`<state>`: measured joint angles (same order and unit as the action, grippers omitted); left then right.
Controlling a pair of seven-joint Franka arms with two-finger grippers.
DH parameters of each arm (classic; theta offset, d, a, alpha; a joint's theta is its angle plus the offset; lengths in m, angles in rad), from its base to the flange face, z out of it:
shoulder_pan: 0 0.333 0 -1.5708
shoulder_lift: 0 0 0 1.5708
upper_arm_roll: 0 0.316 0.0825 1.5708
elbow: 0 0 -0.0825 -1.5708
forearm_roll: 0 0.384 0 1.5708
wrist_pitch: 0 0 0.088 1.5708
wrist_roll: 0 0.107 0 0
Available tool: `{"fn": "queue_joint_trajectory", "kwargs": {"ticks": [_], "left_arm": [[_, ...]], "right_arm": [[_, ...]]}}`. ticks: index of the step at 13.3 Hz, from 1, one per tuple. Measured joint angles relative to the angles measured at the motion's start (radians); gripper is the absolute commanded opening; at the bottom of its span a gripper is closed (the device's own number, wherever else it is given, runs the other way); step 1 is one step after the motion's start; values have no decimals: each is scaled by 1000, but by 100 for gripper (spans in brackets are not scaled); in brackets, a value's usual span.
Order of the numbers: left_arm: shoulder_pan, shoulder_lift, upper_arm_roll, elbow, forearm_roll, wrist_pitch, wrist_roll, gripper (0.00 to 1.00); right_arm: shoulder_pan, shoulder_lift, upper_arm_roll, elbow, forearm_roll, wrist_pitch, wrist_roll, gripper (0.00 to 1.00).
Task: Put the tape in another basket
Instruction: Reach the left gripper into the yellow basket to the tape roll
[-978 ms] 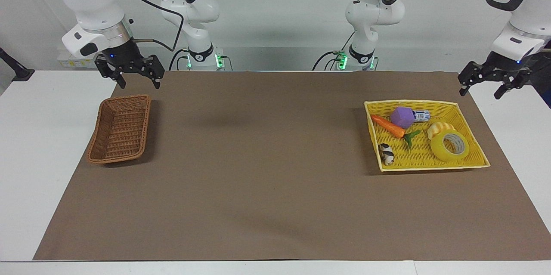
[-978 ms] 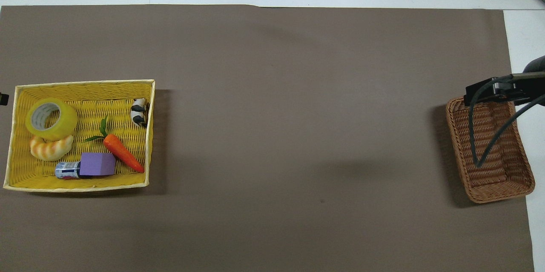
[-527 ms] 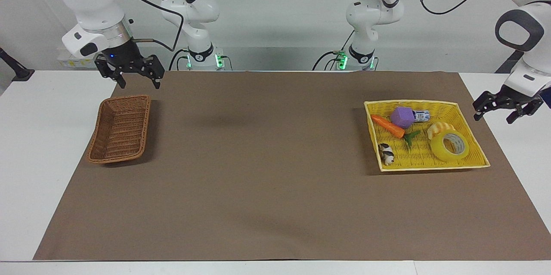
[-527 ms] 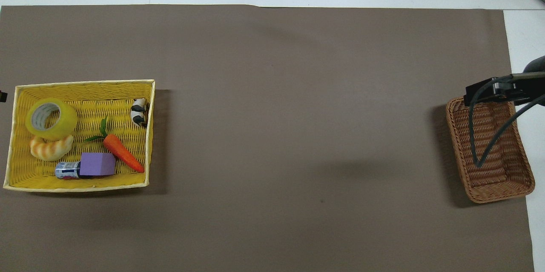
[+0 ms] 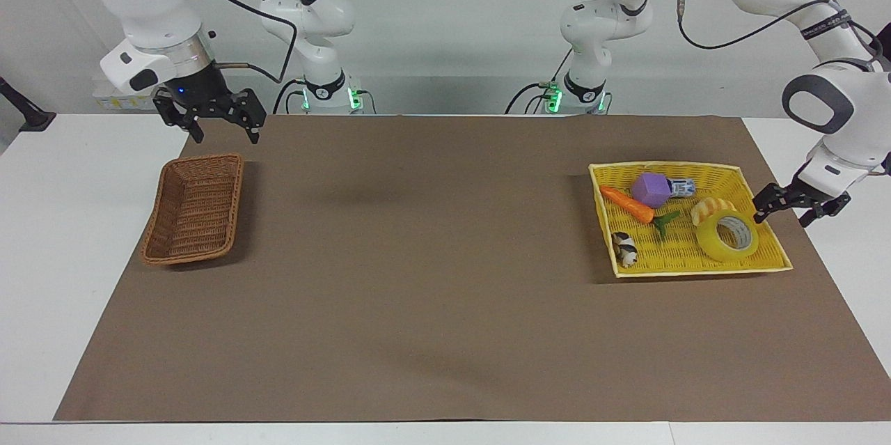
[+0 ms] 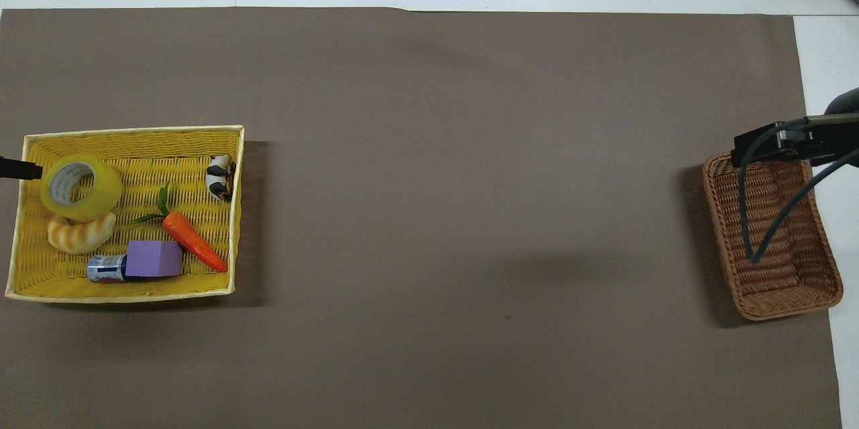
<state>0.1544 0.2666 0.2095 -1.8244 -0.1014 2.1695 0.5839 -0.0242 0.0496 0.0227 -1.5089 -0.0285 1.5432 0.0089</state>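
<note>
Step in hand: approach for the pick, nothing gripped. My left tool (image 5: 798,207) sits at the right edge of the facing view, fingers apart and empty, low beside the rim of the yellow basket (image 5: 696,269), just off the tape (image 5: 727,235). In the overhead view only its tip pokes in at the left frame edge, next to the roll.

The tape lies in the yellow basket, in the lower right corner of it in the facing view, tipped so the pale core faces up and outward. The croissant toy (image 5: 711,207) touches it on the upper side. Carrot (image 5: 626,203), purple block (image 5: 651,189), a small can (image 5: 681,187) and a black-and-white figure (image 5: 625,248) share the basket but stand apart from the roll.

My right tool (image 5: 223,129) waits at upper left of the facing view, fingers apart, empty, over the surface just above the upper end of the brown wicker basket (image 5: 194,209). That basket has nothing in it.

Next move, as I judge it:
- bring the left tool over the roll and drop one finger into the core, one outside the wall
- keep clear of the basket rim and the croissant
- clamp, lift straight up, carry across the brown mat (image 5: 431,278) to the wicker basket at frame left; that reach is long, so a handover to the right tool may be needed.
</note>
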Motion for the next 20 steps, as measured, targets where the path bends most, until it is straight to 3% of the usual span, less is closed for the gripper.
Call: {"fn": "queue_joint_trajectory", "kwargs": {"ticks": [3, 6, 7, 9, 10, 16, 20], "left_arm": [[0, 33, -6, -9, -1, 16, 0, 96], [-3, 48, -12, -30, -1, 28, 0, 86], [-3, 48, -13, -48, -1, 33, 0, 72], [-3, 49, -12, -85, -2, 42, 0, 8], [-3, 49, -12, -91, -2, 42, 0, 0], [-5, 39, -21, -92, -2, 38, 3, 0], [-29, -26, -33, -85, -2, 11, 3, 0]], "right_arm": [[0, 0, 0, 0, 0, 0, 0, 100], [0, 0, 0, 0, 0, 0, 0, 100], [0, 0, 0, 0, 0, 0, 0, 100], [0, 0, 0, 0, 0, 0, 0, 100], [0, 0, 0, 0, 0, 0, 0, 100], [0, 0, 0, 0, 0, 0, 0, 100], [0, 0, 0, 0, 0, 0, 0, 100]]}}
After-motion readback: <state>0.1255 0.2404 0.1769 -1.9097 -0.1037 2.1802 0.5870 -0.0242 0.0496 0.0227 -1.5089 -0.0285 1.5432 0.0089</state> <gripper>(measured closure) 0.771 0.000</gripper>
